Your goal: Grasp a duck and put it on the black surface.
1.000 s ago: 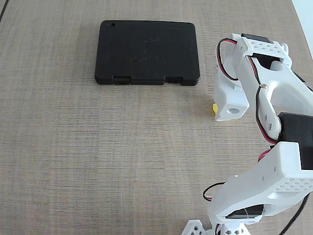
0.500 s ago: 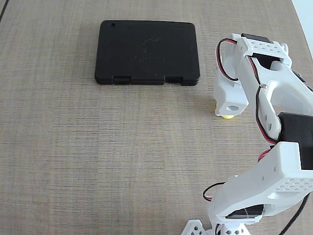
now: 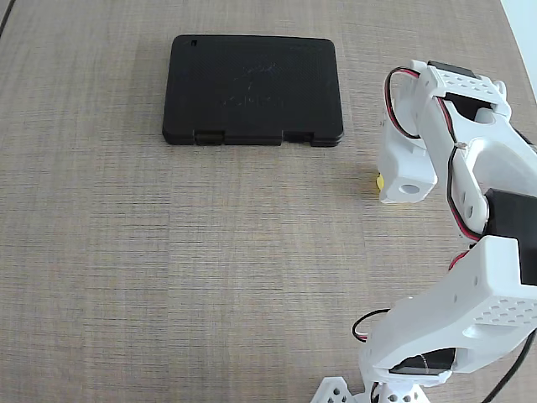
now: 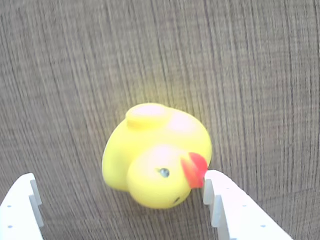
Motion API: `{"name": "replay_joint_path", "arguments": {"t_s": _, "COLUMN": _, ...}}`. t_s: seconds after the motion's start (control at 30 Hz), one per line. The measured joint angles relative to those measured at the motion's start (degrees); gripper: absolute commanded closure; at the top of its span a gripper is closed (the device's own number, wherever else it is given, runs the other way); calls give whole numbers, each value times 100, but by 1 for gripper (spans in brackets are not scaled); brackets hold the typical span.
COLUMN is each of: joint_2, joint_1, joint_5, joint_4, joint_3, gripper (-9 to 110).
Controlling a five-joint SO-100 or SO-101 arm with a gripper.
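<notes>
The yellow duck [image 4: 155, 155] with a red-orange beak sits on the wood-grain table, filling the middle of the wrist view. My gripper [image 4: 120, 192] is open around it: the left fingertip [image 4: 22, 200] stands apart from the duck, the right fingertip [image 4: 220, 192] is right beside the beak. In the fixed view only a sliver of the duck [image 3: 379, 180] shows at the left edge of my white gripper head [image 3: 407, 168], which hangs low over it. The black surface [image 3: 252, 88] lies flat at the upper middle, left of and beyond the gripper, with nothing on it.
The white arm [image 3: 470, 277] fills the right side of the fixed view, its base at the bottom right. The table's right edge [image 3: 520, 25] shows in the top right corner.
</notes>
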Motion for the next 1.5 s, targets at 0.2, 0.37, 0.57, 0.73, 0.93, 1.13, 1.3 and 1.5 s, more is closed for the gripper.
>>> {"name": "replay_joint_path", "arguments": {"t_s": 0.2, "joint_2": -114, "joint_1": 272, "joint_5": 0, "joint_4": 0, "joint_3": 0, "gripper": 72}}
{"name": "replay_joint_path", "arguments": {"t_s": 0.37, "joint_2": -114, "joint_1": 264, "joint_5": 0, "joint_4": 0, "joint_3": 0, "gripper": 85}}
{"name": "replay_joint_path", "arguments": {"t_s": 0.57, "joint_2": -97, "joint_1": 264, "joint_5": 0, "joint_4": -53, "joint_3": -18, "gripper": 95}}
{"name": "replay_joint_path", "arguments": {"t_s": 0.73, "joint_2": -88, "joint_1": 255, "joint_5": 0, "joint_4": -44, "joint_3": -53, "gripper": 96}}
{"name": "replay_joint_path", "arguments": {"t_s": 0.93, "joint_2": -105, "joint_1": 264, "joint_5": 0, "joint_4": 264, "joint_3": -220, "gripper": 96}}
{"name": "replay_joint_path", "arguments": {"t_s": 1.13, "joint_2": 334, "joint_1": -246, "joint_5": 18, "joint_4": 1424, "joint_3": -1362, "gripper": 96}}
{"name": "replay_joint_path", "arguments": {"t_s": 1.3, "joint_2": 413, "joint_1": -1169, "joint_5": 26, "joint_4": 2197, "joint_3": -2760, "gripper": 96}}
{"name": "replay_joint_path", "arguments": {"t_s": 1.5, "joint_2": -360, "joint_1": -2021, "joint_5": 26, "joint_4": 2329, "joint_3": -4069, "gripper": 96}}
